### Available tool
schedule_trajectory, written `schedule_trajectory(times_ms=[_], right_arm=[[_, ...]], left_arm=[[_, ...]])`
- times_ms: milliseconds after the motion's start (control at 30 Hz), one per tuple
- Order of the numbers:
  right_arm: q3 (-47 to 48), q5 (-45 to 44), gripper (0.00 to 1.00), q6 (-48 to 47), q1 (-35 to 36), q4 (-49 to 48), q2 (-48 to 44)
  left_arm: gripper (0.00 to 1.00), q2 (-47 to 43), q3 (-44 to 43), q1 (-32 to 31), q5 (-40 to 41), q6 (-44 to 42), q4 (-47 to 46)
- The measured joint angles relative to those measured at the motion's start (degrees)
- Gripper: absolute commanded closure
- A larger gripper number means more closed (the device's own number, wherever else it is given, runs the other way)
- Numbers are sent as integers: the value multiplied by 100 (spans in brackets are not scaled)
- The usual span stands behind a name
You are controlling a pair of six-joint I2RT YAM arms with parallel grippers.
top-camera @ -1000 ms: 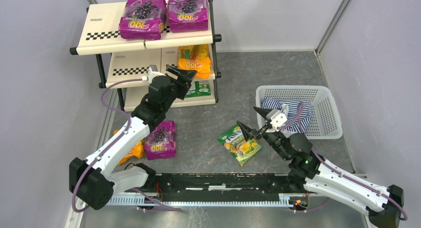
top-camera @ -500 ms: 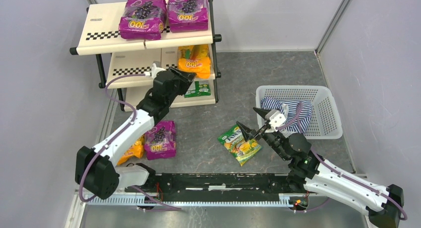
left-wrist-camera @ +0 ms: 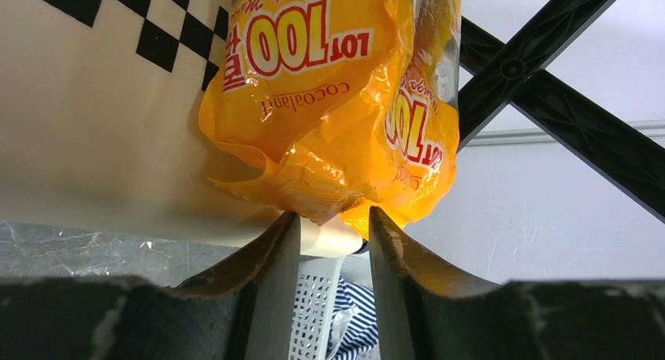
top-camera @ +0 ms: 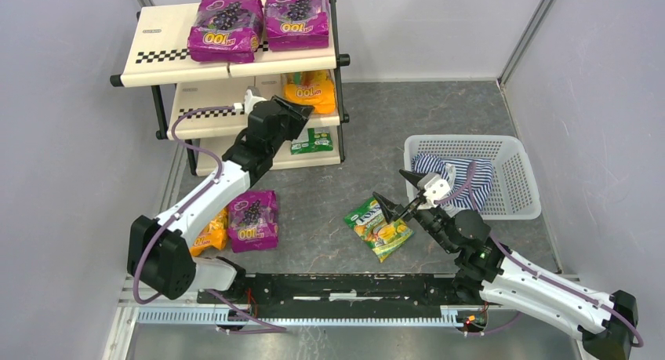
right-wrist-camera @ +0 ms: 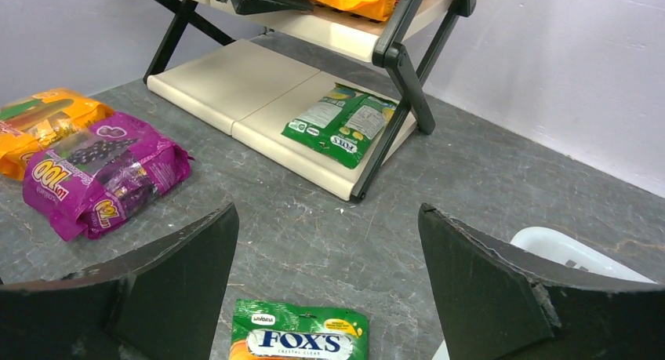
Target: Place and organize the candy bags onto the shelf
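The shelf [top-camera: 157, 58] holds two purple candy bags [top-camera: 225, 28] on the top tier, an orange bag [top-camera: 314, 89] on the middle tier and a green bag [top-camera: 312, 142] on the bottom tier. My left gripper [top-camera: 307, 109] is at the middle tier's front. In the left wrist view it [left-wrist-camera: 333, 215] is narrowly open, its tips right under the orange bag's [left-wrist-camera: 329, 101] near edge, and it holds nothing. My right gripper [top-camera: 390, 185] is wide open and empty above a green Fox's bag [top-camera: 379, 228] on the floor, also seen in the right wrist view [right-wrist-camera: 298, 340].
A purple bag [top-camera: 253, 220] and an orange bag [top-camera: 212, 234] lie on the floor under my left arm. A white mesh basket [top-camera: 517, 180] with a blue-white striped cloth [top-camera: 455, 176] stands at the right. Grey walls close in on both sides.
My left gripper has reached further in toward the middle tier, and the orange bag has slid a little deeper onto the shelf. The right arm has not moved.
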State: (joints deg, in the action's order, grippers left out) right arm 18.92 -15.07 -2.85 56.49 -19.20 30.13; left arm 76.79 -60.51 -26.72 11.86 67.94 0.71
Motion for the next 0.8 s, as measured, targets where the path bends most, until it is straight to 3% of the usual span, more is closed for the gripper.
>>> schedule_trajectory(times_ms=[267,567,800], right_arm=[[0,2,7,0,0,2,149],[4,216,7,33,0,50,645],[247,673,3,302,0,284,1659]], left_arm=[[31,-190,0,74,7,-160,138],[1,-1515,109,164,-2,-1003,1172],[0,-2076,308,164,-481,-1845,2188]])
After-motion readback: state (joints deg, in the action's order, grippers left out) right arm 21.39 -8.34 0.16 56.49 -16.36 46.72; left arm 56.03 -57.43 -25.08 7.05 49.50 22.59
